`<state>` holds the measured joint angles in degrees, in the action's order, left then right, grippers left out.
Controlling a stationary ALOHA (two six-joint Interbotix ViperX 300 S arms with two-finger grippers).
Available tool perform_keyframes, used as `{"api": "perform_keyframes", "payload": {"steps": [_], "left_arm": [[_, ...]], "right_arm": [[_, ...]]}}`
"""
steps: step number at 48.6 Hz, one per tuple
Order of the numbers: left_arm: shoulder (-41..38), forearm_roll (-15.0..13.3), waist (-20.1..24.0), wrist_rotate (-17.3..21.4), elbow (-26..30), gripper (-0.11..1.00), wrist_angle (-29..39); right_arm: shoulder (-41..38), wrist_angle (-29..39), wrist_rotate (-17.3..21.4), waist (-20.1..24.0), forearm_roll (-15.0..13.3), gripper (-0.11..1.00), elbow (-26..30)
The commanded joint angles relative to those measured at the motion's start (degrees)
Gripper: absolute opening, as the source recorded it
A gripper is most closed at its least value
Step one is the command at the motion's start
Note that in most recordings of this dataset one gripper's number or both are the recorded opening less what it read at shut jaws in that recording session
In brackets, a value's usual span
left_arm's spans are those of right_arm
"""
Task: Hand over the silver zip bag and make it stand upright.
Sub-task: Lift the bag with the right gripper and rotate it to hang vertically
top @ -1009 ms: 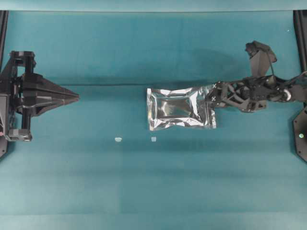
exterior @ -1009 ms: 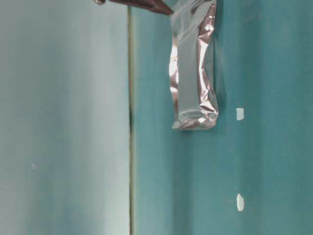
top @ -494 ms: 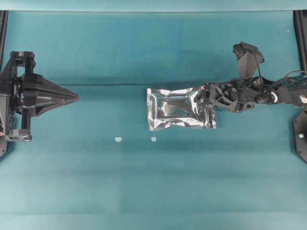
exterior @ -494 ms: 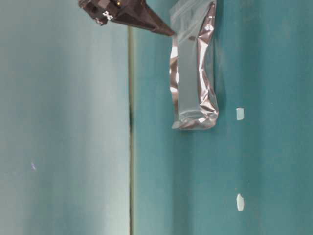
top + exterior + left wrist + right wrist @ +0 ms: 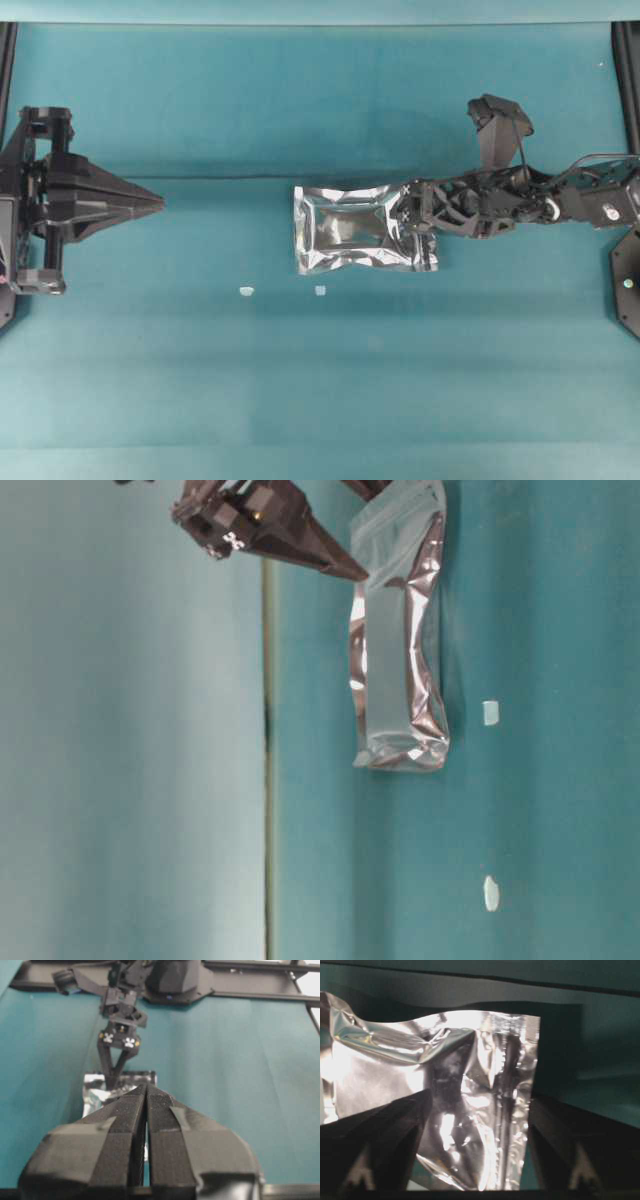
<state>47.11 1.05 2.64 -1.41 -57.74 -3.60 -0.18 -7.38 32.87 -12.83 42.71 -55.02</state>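
Overhead exterior: the crinkled silver foil zip bag (image 5: 358,229) is lying flat mid-counter, the right gripper (image 5: 412,222) straddling its sealed edge, jaws apart, gripping nothing. Left wrist: the left gripper (image 5: 145,1091) is sitting closed, empty. Light, slippery foil; likely best pinched at the stiff seal.

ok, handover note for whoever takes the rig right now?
Left gripper: shut, empty, parked at the left side, away from the bag.
Right gripper: open, fingers straddling the right end of the shiny crinkled silver foil zip bag; not closed on it yet.
Bag lies flat mid-table on the teal cloth. Two tiny white scraps lie in front of it.
Done: right arm's approach.
Left: grasp, lift, hand over to the left gripper, stand the bag upright.
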Motion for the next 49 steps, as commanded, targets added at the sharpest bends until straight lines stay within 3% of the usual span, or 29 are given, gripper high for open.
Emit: {"api": "perform_keyframes", "payload": {"steps": [1,12,17,31,49], "left_arm": [[0.1,0.2,0.1,0.0,0.5,-0.01,-0.4],[0.2,0.2,0.1,0.0,0.5,-0.01,-0.4],[0.2,0.2,0.1,0.0,0.5,-0.01,-0.4],[0.2,0.2,0.1,0.0,0.4,-0.01,-0.4],[0.2,0.2,0.1,0.0,0.3,-0.01,-0.4]], "right_arm": [[1.0,-0.5,-0.2,-0.1,0.2,0.79,-0.4],[2.9,-0.7,-1.3,-0.4,-0.4,0.2,-1.4],[4.5,-0.7,-2.4,-0.7,-1.1,0.03,-1.0],[9.1,2.6,-7.6,-2.4,-1.8,0.03,1.2],[11.6,22.9,-20.0,-6.2,-2.5,0.03,12.5]]}}
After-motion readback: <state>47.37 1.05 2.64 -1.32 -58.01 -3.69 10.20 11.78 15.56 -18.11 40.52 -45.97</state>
